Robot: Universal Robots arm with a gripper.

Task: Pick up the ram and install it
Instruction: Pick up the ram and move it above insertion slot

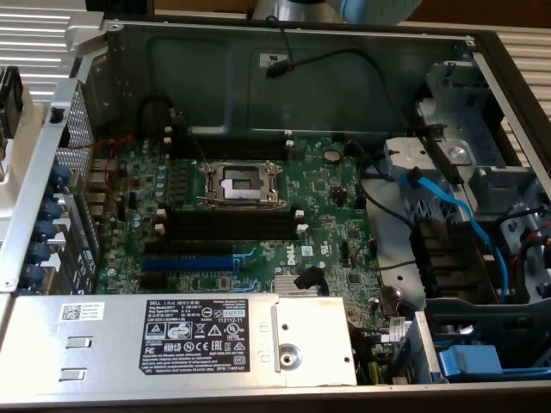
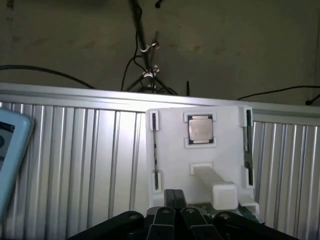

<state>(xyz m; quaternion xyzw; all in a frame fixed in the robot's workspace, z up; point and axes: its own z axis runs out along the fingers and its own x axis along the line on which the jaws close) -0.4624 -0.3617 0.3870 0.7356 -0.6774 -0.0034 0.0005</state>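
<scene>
The ram (image 2: 247, 142), a thin dark-green stick, stands on edge in a narrow slot along one side of a white holder (image 2: 170, 150). My gripper (image 2: 175, 199) hangs at the near end of that holder. Its black fingers (image 2: 170, 197) are pressed together and nothing shows between them. On the green motherboard (image 1: 331, 185) inside the open computer case lie the long black slots with white end clips (image 1: 228, 224), and no stick stands in them. A blue part of the arm (image 1: 379, 9) shows above the case's back wall.
A square processor chip (image 2: 200, 128) sits in the holder, which rests on ribbed metal sheet (image 2: 75, 160). In the case are the open processor socket (image 1: 241, 182), a blue slot (image 1: 188, 261), the grey power supply (image 1: 207, 340), blue cables (image 1: 456, 211) and drive bays at the exterior view's right.
</scene>
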